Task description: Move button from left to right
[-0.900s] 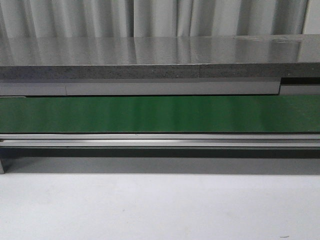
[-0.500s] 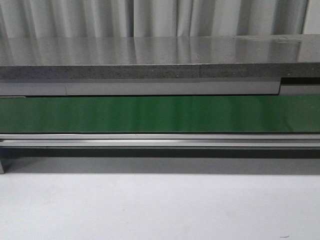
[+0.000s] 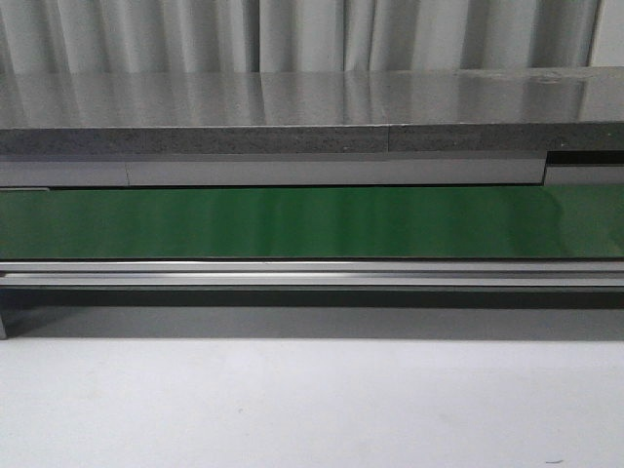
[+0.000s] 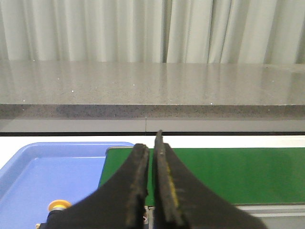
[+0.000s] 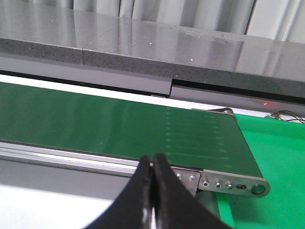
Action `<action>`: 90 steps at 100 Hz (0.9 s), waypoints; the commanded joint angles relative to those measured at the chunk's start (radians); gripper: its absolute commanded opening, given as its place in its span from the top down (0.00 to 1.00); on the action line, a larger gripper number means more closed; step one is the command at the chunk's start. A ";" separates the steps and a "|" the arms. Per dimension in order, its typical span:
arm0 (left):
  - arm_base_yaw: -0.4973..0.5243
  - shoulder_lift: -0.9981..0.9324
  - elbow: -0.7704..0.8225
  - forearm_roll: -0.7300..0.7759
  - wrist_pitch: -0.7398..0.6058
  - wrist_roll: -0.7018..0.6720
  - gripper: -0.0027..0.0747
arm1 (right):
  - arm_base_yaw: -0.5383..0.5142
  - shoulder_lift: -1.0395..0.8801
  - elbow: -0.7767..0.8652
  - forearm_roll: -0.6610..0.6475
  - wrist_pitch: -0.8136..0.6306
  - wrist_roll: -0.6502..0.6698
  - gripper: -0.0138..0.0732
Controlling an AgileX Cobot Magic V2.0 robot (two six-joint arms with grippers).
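The button (image 4: 58,205) shows only in the left wrist view: its yellow-orange cap peeks out beside my left fingers, lying in a blue tray (image 4: 52,167). Its body is hidden by the gripper. My left gripper (image 4: 151,143) is shut and empty, with only a thin slit between the jaws, and it hangs over the left end of the green conveyor belt (image 4: 228,174), above and right of the button. My right gripper (image 5: 153,160) is shut and empty, over the belt's front rail (image 5: 71,155) near its right end. Neither gripper nor the button shows in the front view.
The green belt (image 3: 312,222) runs across the front view with an aluminium rail (image 3: 312,273) before it and a grey stone shelf (image 3: 312,107) behind. White table surface (image 3: 312,409) lies in front. A green mat (image 5: 281,157) lies past the belt's right end.
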 commanded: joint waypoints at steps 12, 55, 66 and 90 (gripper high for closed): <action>0.001 0.187 -0.246 0.006 0.236 -0.011 0.96 | -0.003 -0.018 0.000 -0.011 -0.083 0.000 0.92; 0.001 0.494 -0.429 -0.003 0.469 -0.011 0.96 | -0.003 -0.018 0.000 -0.011 -0.083 0.000 0.92; 0.001 0.521 -0.429 -0.003 0.469 -0.011 0.96 | -0.003 -0.018 0.000 -0.011 -0.083 0.000 0.92; 0.001 0.530 -0.429 -0.003 0.469 -0.011 0.89 | -0.003 -0.018 0.000 -0.011 -0.083 0.000 0.92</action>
